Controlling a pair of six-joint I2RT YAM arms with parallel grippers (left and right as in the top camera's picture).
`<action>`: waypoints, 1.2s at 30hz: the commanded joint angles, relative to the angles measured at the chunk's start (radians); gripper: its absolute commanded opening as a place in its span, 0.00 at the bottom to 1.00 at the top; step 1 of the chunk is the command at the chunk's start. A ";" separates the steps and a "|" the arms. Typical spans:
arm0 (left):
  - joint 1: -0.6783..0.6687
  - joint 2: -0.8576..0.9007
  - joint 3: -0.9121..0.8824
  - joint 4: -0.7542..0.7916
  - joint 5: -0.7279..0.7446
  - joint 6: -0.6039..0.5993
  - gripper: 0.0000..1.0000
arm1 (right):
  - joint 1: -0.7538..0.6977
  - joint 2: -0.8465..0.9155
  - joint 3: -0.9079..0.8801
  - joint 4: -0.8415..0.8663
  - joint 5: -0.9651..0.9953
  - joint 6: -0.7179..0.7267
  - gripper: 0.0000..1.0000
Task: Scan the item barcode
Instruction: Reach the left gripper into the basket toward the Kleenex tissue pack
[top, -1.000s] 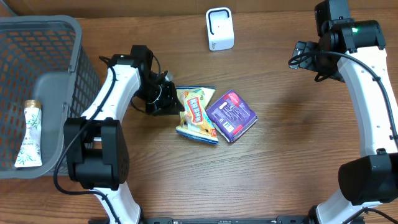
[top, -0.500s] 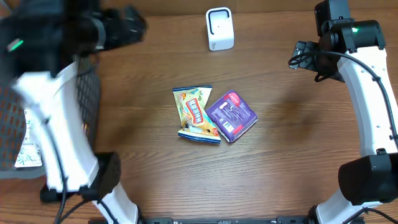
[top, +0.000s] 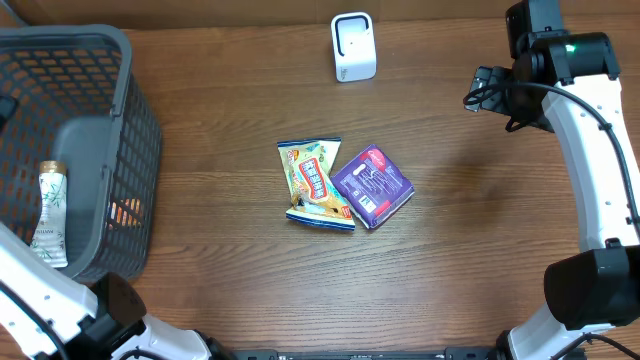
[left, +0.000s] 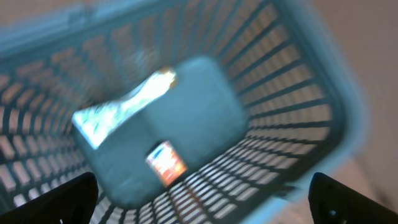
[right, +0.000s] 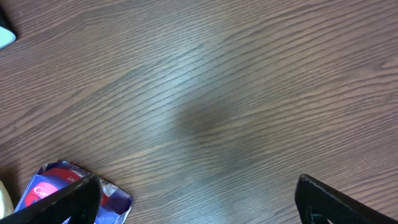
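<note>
**Hazards.** Two items are judged to await scanning: the bag (top: 315, 185) and the pack (top: 372, 185). They lie touching each other on the table (top: 230, 120), below the scanner (top: 353, 46) and well apart from it.
- Because they touch, closing on one is likely to drag or tip the other. Approach from a free edge.
- The bag is thin and lies flat. The fingers may slide over it or pinch only a corner, and it could then droop or drop on the way to the scanner.
- If the barcode faces away from the scanner window, no read will result. Which face carries the code cannot be told here.

**Arm pose.**
- The left gripper (left: 202, 193) hangs over the basket (top: 140, 130), far left of the scanner. Its jaws are spread wide and hold nothing. Its view is blurred.
- Below it, inside the basket, lie a tube (left: 124, 106) and a small packet (left: 165, 163).
- In the overhead view only a lower link of the left arm (top: 35, 290) shows.
- The right gripper (right: 196, 193) is raised to the right of the scanner, fully spread and empty. It looks down at bare table, with the pack's corner at the edge of its view.
</note>
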 joint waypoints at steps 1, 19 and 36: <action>0.003 0.007 -0.233 0.075 -0.114 -0.045 1.00 | -0.002 -0.003 0.008 0.005 0.010 0.005 1.00; -0.034 0.007 -1.016 0.504 -0.005 -0.269 1.00 | -0.002 -0.003 0.008 0.005 0.010 0.005 1.00; -0.031 0.006 -1.322 0.844 0.011 -0.337 0.43 | -0.002 -0.003 0.008 0.005 0.010 0.005 1.00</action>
